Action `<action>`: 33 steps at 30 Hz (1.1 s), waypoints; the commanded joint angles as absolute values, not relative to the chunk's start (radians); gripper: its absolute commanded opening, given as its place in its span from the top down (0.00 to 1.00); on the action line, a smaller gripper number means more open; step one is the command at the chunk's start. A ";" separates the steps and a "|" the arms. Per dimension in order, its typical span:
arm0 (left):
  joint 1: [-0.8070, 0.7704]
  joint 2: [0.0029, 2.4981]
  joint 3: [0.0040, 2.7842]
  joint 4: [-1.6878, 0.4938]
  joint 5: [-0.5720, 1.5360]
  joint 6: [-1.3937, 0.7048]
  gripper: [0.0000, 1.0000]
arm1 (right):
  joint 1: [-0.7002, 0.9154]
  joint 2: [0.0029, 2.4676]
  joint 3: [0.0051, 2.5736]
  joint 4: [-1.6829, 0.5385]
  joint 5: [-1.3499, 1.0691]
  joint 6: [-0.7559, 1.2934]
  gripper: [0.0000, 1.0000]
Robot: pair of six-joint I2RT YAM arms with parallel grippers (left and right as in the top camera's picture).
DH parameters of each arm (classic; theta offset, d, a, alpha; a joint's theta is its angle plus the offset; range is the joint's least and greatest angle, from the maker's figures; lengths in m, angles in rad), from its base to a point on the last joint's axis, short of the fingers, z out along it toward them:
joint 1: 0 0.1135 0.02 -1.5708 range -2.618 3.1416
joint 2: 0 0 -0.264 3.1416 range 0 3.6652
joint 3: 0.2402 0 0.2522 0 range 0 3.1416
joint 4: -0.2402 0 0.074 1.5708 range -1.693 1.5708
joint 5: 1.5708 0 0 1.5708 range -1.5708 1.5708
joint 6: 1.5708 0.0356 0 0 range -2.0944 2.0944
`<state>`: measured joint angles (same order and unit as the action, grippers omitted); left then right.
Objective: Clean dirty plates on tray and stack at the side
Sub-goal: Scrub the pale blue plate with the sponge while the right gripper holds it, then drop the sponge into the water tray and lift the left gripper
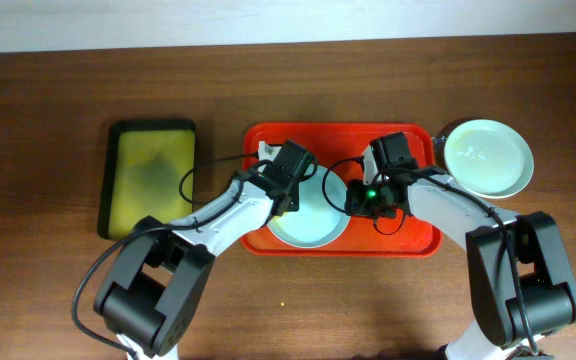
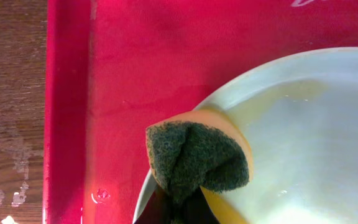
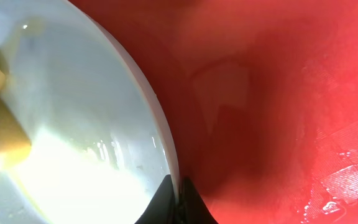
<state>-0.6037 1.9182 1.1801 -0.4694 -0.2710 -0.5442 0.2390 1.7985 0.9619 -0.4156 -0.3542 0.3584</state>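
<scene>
Scrubbing appears in hand: the left gripper (image 2: 176,211) pinches the sponge (image 2: 197,163) onto the plate (image 2: 303,143) rim just ahead of it, the right gripper (image 3: 178,200) clamps the opposite rim on the tray (image 2: 142,56); next, carry the sponge left to the yellow-green tray.

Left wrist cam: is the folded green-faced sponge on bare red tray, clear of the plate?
No, the folded green-faced sponge overlaps the rim of the pale blue round plate on the red plastic tray.
</scene>
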 commanded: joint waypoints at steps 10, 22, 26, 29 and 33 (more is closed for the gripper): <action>-0.654 2.002 1.205 -0.402 0.051 -0.567 1.00 | 0.236 1.807 0.953 -0.419 -0.329 0.356 0.96; -0.592 1.733 1.216 -0.540 -0.247 -0.478 1.00 | 0.236 1.807 0.953 -0.422 -0.325 0.355 0.96; -0.374 1.644 1.229 -0.561 -0.108 -0.476 1.00 | 0.236 1.807 0.953 -0.422 -0.325 0.355 0.96; -0.187 1.591 1.229 -0.594 -0.109 -0.423 1.00 | 0.236 1.807 0.953 -0.421 -0.317 0.355 0.96; -0.006 1.601 1.229 -0.615 -0.108 -0.424 1.00 | 0.236 1.807 0.953 -0.411 -0.318 0.355 0.96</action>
<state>-0.0708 1.6100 1.2110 -0.6144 -0.1108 -0.4446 0.2382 1.7985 0.9619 -0.4145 -0.3523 0.3595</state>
